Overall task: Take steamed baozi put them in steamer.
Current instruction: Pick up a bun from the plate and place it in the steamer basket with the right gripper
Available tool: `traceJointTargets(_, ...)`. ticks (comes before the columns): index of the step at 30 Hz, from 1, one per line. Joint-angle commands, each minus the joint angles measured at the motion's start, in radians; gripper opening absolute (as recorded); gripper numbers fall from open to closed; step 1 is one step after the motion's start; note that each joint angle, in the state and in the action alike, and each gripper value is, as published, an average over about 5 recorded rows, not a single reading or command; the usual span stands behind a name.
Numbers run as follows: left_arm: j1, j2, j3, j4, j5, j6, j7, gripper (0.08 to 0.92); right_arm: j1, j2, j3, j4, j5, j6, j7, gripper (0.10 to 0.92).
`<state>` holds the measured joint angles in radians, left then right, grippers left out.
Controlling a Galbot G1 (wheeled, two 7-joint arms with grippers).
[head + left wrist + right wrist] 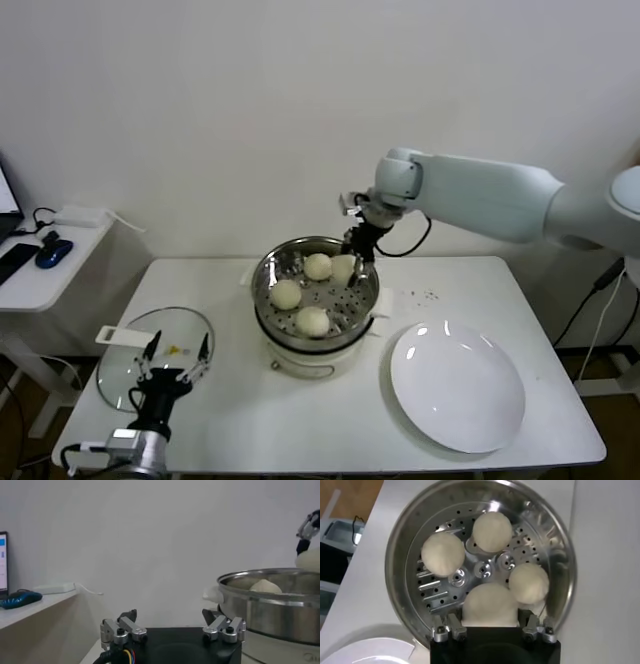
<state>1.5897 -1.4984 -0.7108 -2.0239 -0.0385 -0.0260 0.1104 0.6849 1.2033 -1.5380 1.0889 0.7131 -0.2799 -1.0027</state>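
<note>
Right wrist view: right gripper (491,630) fingers clamp 4th baozi (490,605) inside steamer (400,555) rim; lower into free gap, then release. Left gripper (172,352) fingers open, beside steamer.

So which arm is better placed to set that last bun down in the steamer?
Right. Its pincer already holds the fourth bun over the steamer, beside three buns inside. The left pincer sits open by the glass lid, away from the steamer.

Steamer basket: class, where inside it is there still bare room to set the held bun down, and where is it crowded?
The right gripper holds the fourth bun over the steamer. Bare perforated floor shows at the centre and below that bun. Three buns crowd the rest. The left gripper waits over the lid.
</note>
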Motion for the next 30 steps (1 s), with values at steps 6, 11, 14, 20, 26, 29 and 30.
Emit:
traceJointTargets(6,-0.003,-0.005,0.000,0.009,0.003,0.002,0.001,0.823,-0.124,0.046,0.012,-0.062,-0.064,-0.002,0.008,0.704)
traceJointTargets(11,-0.004,-0.005,0.001,0.013,0.004,0.002,0.001,0.823,-0.128,0.041,0.012,-0.063,-0.067,-0.002,0.007,0.704)
traceJointTargets(14,-0.004,-0.007,0.002,0.016,0.004,0.002,0.001,0.823,-0.129,0.039,0.013,-0.064,-0.068,-0.002,0.007,0.704)
traceJointTargets(20,-0.005,-0.010,0.005,0.017,0.007,0.001,0.001,0.823,-0.133,0.040,0.018,-0.068,-0.069,-0.001,0.008,0.704)
traceJointTargets(26,-0.005,-0.010,0.004,0.016,0.008,0.002,0.000,0.823,-0.136,0.037,0.018,-0.064,-0.071,-0.001,0.011,0.704)
traceJointTargets(29,-0.003,-0.011,0.004,0.016,0.008,0.001,0.000,0.823,-0.137,0.037,0.021,-0.064,-0.070,0.000,0.013,0.704)
traceJointTargets(30,-0.003,-0.011,0.004,0.017,0.008,0.001,0.000,0.823,-0.137,0.037,0.022,-0.065,-0.070,0.001,0.013,0.710)
